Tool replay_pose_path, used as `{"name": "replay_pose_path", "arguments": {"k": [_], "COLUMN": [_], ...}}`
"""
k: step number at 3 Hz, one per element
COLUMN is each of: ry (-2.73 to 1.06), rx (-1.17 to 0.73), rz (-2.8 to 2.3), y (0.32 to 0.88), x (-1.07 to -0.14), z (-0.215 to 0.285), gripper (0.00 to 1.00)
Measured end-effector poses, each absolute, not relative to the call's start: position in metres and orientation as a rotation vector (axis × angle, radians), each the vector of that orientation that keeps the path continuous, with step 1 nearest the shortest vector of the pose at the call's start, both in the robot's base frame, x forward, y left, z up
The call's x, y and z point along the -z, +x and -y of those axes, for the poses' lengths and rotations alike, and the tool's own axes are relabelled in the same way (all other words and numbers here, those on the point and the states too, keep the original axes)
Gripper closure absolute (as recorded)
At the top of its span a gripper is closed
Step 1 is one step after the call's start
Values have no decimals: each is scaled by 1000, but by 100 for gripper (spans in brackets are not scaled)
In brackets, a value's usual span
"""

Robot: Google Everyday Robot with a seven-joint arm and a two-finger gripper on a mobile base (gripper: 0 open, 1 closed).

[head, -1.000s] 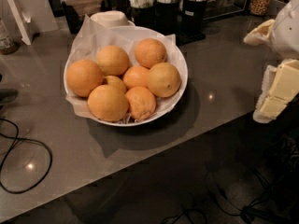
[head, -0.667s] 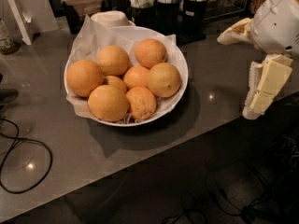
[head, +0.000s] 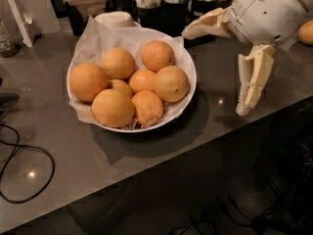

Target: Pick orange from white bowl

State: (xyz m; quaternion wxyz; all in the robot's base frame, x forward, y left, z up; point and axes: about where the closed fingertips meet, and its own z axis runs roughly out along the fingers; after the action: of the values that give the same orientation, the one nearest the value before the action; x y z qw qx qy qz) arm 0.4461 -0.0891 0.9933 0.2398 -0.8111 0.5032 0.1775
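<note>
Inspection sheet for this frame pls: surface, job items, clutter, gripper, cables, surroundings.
Surface: grey counter, glossy, with light glints.
Job's things: orange, the paler one, at the right side of the white bowl, among other oranges on crinkled paper.
Clutter: small white dish behind the bowl; loose orange fruit far right; dark holders at the back.
Grippers: gripper right of the bowl, jaws wide open, holding nothing.
Cables: black cable looped at the counter's left.
Surroundings: dark floor below.
</note>
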Motion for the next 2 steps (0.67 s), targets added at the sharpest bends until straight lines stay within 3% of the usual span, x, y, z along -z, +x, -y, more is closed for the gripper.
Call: {"name": "replay_pose_path", "arguments": {"k": [2], "ry": [-2209], "rx": [-634], "rz": [-1215], "y": [458], "x": [-988], "z": [65], "gripper": [0]}}
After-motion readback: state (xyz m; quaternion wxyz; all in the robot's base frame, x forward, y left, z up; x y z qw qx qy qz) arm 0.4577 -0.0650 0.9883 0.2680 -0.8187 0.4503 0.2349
